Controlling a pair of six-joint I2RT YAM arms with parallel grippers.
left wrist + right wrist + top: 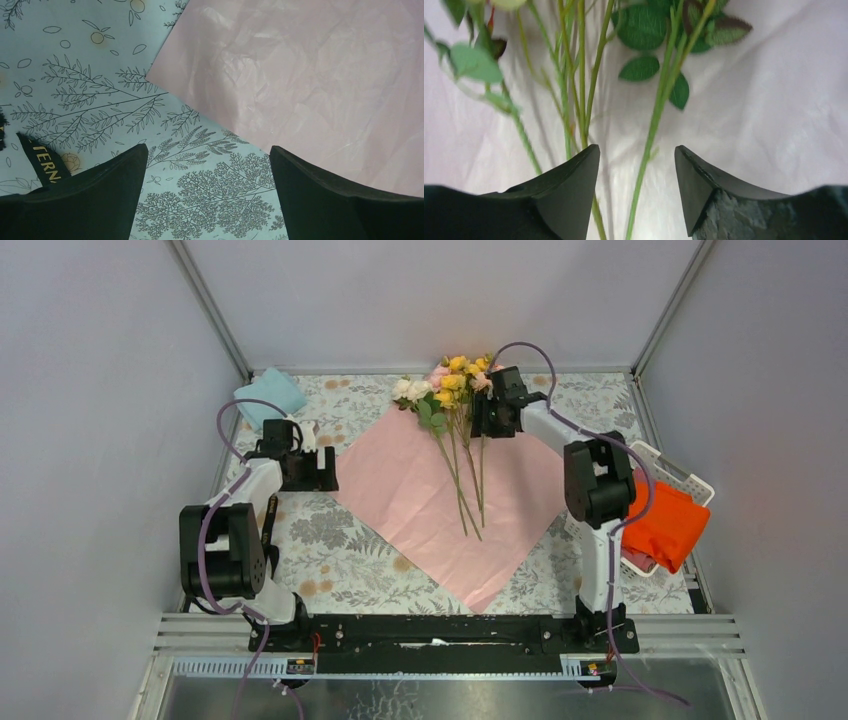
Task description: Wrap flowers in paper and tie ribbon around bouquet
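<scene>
The paper (450,500) lies flat as a diamond in the middle of the table. The flowers (450,380) rest on its far corner, their stems (462,485) running toward me. No wrapped bouquet is in view. My right gripper (490,412) hovers open by the blooms. In the right wrist view one green stem (651,130) passes between its fingertips (636,165) without being pinched. My left gripper (325,468) is open over the tablecloth at the paper's left corner (300,75), nothing between its fingers (207,160). A piece of the black ribbon (42,165) shows beside the left finger.
A floral tablecloth (340,550) covers the table. A light blue folded cloth (270,395) lies at the back left. A white basket (685,475) holding an orange cloth (668,525) stands at the right edge. Grey walls enclose three sides.
</scene>
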